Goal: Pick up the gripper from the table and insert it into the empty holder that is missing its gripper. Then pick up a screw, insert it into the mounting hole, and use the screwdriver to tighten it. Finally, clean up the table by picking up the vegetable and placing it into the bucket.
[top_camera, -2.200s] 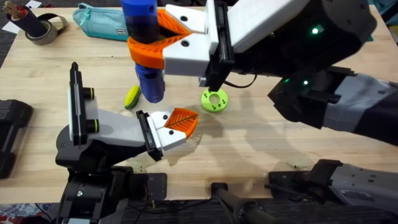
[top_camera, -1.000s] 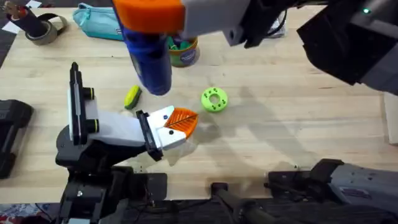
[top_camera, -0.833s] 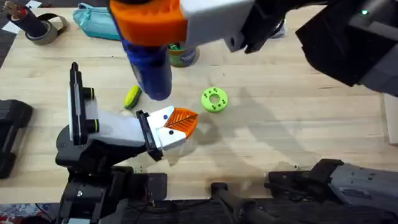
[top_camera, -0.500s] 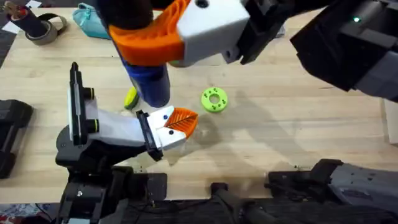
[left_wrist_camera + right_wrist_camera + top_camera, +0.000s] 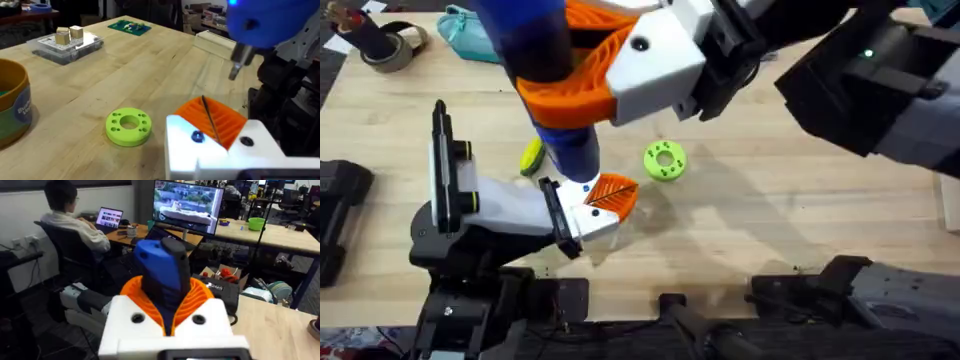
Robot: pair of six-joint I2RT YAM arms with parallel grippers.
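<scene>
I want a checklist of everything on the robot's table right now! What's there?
Surface: light wooden table, bare at the right.
Job's things: blue screwdriver held upright in the right claw, bit above the left claw; vegetable lying beside it; bucket at the back.
Clutter: green disc with holes, teal pouch, tape roll, clear box.
Grippers: left claw shut, low over the table.
Cables: black ones along the near edge, by the arm bases.
Surroundings: desks and a monitor behind.
</scene>
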